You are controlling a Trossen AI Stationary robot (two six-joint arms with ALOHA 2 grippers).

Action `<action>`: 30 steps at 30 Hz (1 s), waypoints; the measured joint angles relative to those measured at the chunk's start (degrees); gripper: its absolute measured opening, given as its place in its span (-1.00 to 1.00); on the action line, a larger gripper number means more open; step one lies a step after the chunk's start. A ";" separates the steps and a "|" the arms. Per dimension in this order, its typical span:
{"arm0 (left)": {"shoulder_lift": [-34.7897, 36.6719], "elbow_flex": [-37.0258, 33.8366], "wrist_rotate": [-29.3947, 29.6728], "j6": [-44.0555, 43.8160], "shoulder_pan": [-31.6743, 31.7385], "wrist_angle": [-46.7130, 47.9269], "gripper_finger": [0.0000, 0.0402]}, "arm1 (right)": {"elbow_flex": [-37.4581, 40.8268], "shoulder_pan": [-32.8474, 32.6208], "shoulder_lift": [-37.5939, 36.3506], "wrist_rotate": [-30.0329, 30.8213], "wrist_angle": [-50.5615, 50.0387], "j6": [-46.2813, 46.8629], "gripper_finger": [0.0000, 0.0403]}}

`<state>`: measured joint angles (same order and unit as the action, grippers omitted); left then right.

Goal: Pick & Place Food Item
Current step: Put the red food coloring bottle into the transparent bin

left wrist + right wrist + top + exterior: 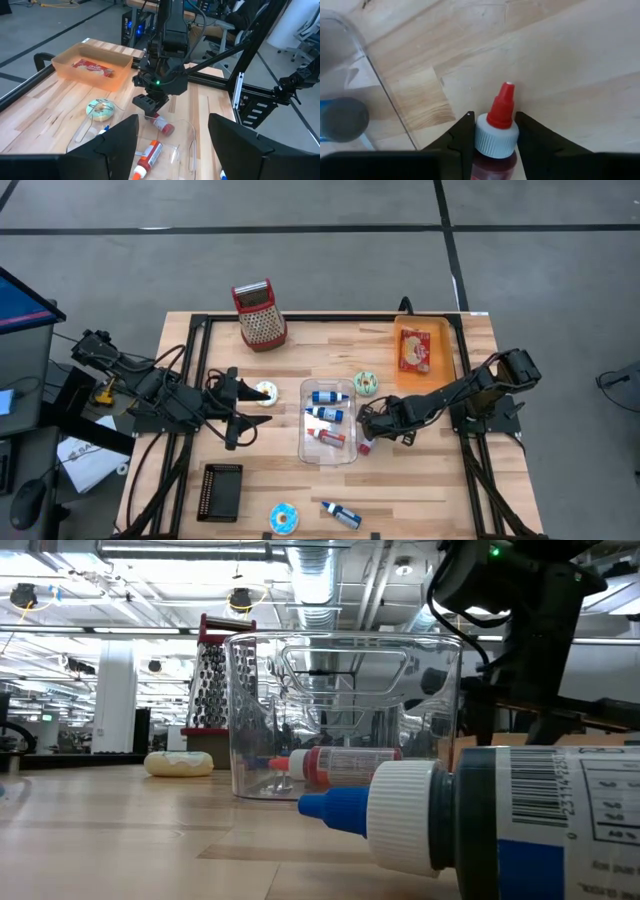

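Note:
A small red-capped bottle (pixel 365 446) lies on the wooden table just right of the clear container (pixel 328 423). My right gripper (pixel 366 432) stands over its cap end, pointing steeply down, shut on it. In the right wrist view the red nozzle (pixel 503 105) sticks out past the fingertips. The container holds two blue-capped bottles (pixel 328 396) and a red-capped one (pixel 328 436). My left gripper (pixel 245 412) hovers open at the table's left, near a white donut (pixel 265 392). My right gripper pinches the bottle's white cap collar (pixel 495 140) between its two fingers (pixel 465 131), one on each side. The fingers come from above, slanting steeply down, and lie across the bottle. The bottle's body (pixel 164 127) rests on the table.
A green donut (pixel 366 383) lies behind the gripper, and an orange tray (pixel 422 350) with a packet stands far right. A red grater (pixel 259 314) stands at the far edge. A black tray (pixel 220 491), a blue donut (pixel 284 517) and a blue-capped bottle (pixel 340 514) lie near the front.

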<state>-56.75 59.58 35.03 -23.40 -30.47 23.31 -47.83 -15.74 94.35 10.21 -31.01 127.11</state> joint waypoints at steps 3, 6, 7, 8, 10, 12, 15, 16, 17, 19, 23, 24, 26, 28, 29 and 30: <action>0.00 0.00 -0.02 0.00 0.00 0.00 0.18 | 0.00 -0.17 0.00 0.37 -0.13 0.34 -0.48; 0.00 0.01 -0.02 0.00 0.01 -0.02 0.18 | -0.12 -0.78 0.00 2.26 -0.44 0.42 -0.48; 0.00 -0.01 -0.02 -0.02 0.01 -0.04 0.18 | -0.17 -1.10 -0.35 3.22 -0.54 0.42 -0.47; 0.00 0.00 -0.04 -0.32 0.01 -0.04 0.18 | -0.36 -1.50 -1.06 4.81 -0.75 0.43 -0.46; 0.00 0.00 -0.04 -0.91 0.01 0.02 0.18 | -1.42 -2.18 -2.98 9.00 -1.25 0.43 -0.46; 0.02 -0.01 -0.05 -1.06 0.00 0.04 0.18 | -2.98 -2.90 -5.77 13.90 -5.33 0.15 -0.47; 0.02 -0.01 -0.06 -1.11 0.01 0.15 0.18 | -6.69 -3.50 -10.28 21.30 -12.47 -2.47 -0.48; 0.02 -0.01 -0.06 -1.09 0.01 0.11 0.18 | -8.36 -3.51 -11.79 23.44 -14.61 -4.31 -0.48; 0.02 -0.01 0.01 -1.09 0.01 0.13 0.18 | -10.10 -3.49 -13.09 25.14 -17.38 -6.68 -0.48; 0.02 -0.01 0.52 -1.10 0.01 0.09 0.18 | -14.10 -3.42 -14.75 28.08 -23.32 -12.08 -0.48; 0.02 -0.01 0.79 -1.10 0.01 0.15 0.18 | -23.27 -2.96 -16.00 33.54 -28.84 -27.08 -0.48; 0.02 -0.01 0.81 -1.11 0.01 0.13 0.18 | -25.33 -2.42 -15.97 33.58 -28.00 -32.58 -0.48; 0.02 -0.01 0.92 -1.27 0.00 0.13 0.18 | -29.05 -1.15 -14.97 32.07 -24.07 -45.89 -0.48; 0.02 -0.01 1.01 -1.31 0.01 0.17 0.18 | -32.13 0.18 -13.18 27.91 -19.37 -58.02 -0.48; 0.02 -0.01 1.02 -1.31 0.01 0.17 0.18 | -33.41 0.81 -12.07 25.48 -17.65 -63.03 -0.48; 0.02 -0.01 1.01 -1.31 0.01 0.19 0.18 | -34.77 1.47 -10.60 22.54 -16.05 -67.50 -0.48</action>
<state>-56.73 59.57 36.03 -24.71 -30.46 23.50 -82.61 -14.26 83.75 32.75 -47.06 59.61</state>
